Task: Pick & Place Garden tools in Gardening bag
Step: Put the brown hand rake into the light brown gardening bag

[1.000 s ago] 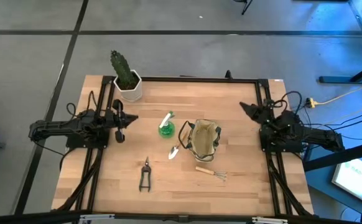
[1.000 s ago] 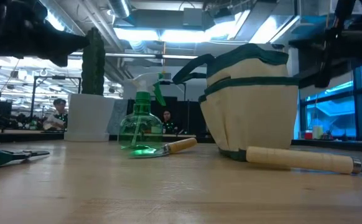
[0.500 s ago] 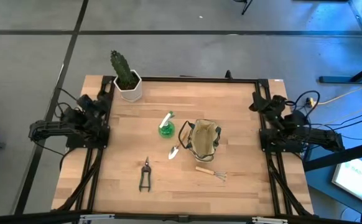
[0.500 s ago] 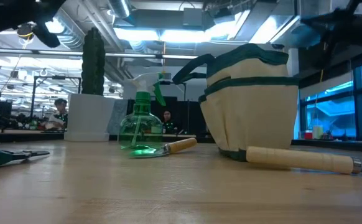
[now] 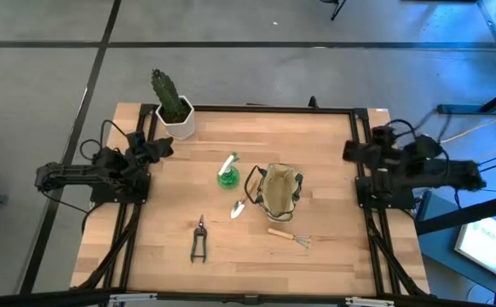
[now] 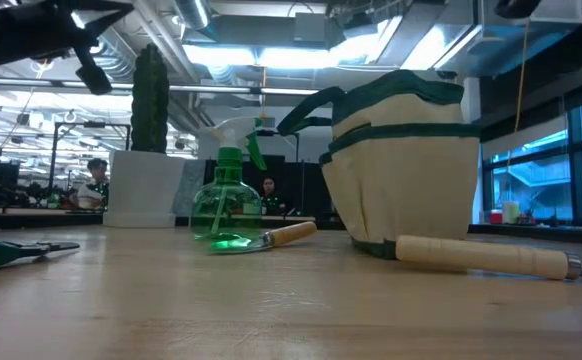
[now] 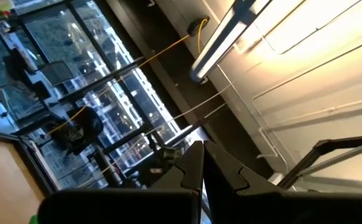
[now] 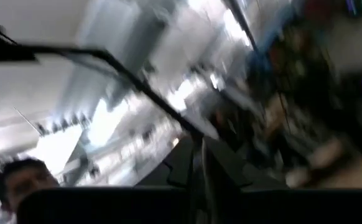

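left gripper at tabletop left edge, jaws clenched, empty | right gripper at right edge, jaws slightly open, empty | tools lie around bag

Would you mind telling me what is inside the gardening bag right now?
The high view looks down into the open gardening bag and shows only pale fabric folds, no tool visible. The bottom is shadowed, so something small there cannot be ruled out.

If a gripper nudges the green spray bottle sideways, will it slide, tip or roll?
The spray bottle stands upright on a wide, rounded base, so a low nudge would probably slide it. Its tall white nozzle sits high, so a push up there may tip it. Once down, the round body would likely roll, perhaps toward the trowel beside it.
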`<state>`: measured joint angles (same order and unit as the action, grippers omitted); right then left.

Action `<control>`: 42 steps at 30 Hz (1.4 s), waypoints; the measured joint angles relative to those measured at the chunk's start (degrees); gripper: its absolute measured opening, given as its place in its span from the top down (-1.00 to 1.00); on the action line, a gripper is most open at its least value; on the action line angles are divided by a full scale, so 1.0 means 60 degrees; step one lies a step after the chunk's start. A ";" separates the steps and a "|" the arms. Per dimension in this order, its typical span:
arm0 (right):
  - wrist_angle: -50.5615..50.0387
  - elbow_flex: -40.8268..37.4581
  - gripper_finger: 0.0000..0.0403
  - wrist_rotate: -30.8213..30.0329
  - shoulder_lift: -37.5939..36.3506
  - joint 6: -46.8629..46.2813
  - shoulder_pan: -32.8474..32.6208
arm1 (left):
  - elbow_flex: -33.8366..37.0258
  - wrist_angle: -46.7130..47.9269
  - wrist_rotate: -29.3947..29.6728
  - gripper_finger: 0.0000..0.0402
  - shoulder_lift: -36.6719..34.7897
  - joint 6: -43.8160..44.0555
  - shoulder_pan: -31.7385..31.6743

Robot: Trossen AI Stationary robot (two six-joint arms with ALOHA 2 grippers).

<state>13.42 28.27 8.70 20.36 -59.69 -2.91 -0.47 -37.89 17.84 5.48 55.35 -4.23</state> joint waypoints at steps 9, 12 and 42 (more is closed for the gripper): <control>-0.3260 0.2810 0.57 0.0592 0.3892 -0.0771 -0.2241 | -0.0004 -0.0145 0.0004 0.98 0.0036 -0.0007 0.0000; -0.3951 0.3630 0.47 0.0589 0.4884 -0.1051 -0.3024 | -0.0004 -0.0139 -0.0088 0.98 0.0036 -0.0060 0.0000; -0.9240 0.6764 -0.05 -0.3018 1.1145 -0.1034 -0.7707 | -0.0134 -0.0182 -0.1398 0.98 0.0068 0.0479 0.1699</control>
<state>-42.02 68.86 -9.41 87.23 -65.89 -49.16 -1.27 -38.98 9.45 5.89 58.23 5.96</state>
